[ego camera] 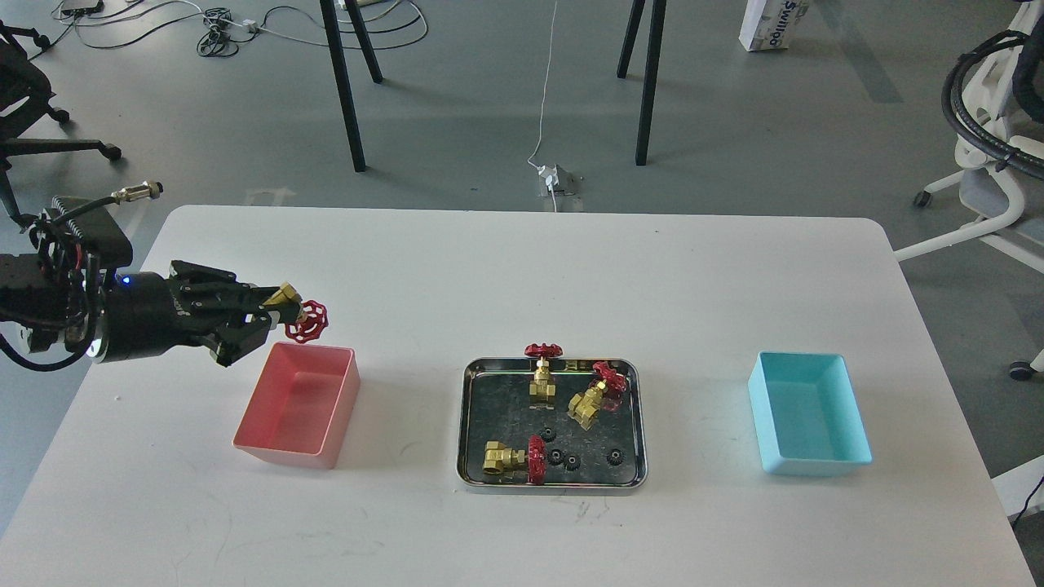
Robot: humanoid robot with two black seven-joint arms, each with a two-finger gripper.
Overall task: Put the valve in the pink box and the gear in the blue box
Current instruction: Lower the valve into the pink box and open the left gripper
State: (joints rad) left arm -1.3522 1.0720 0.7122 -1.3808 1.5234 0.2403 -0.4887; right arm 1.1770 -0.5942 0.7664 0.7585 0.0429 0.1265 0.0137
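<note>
I count four valves in all: one clamped in my left gripper (pixel 273 314) and three lying in the steel tray (pixel 481 383). The held valve (pixel 300 314) sticks out past the fingertips, its brass body pinched between them and its red handwheel pointing right, up in the air just beyond the far left corner of the pink box (pixel 298 405). In the tray, one valve (pixel 543 375) lies on its side at the far rim, a second valve (pixel 595 395) lies tilted just right of it, and a third valve (pixel 512 458) lies on its side at the near left.

There are four black gears, all in the near half of the tray: one gear (pixel 548 434) behind the others, two more (pixel 556 456) (pixel 573 463) close together beside the third valve's handwheel, and a fourth (pixel 616 457) apart to the right.

There are two bins. The pink box, left of the tray, has nothing in it; the blue box (pixel 807 412), right of the tray, likewise holds nothing. Both sit well apart from the tray on the white table (pixel 522 269).

My right arm is mostly out of view. Beyond the table I see black stand legs (pixel 347 90) and cables on the grey floor.
</note>
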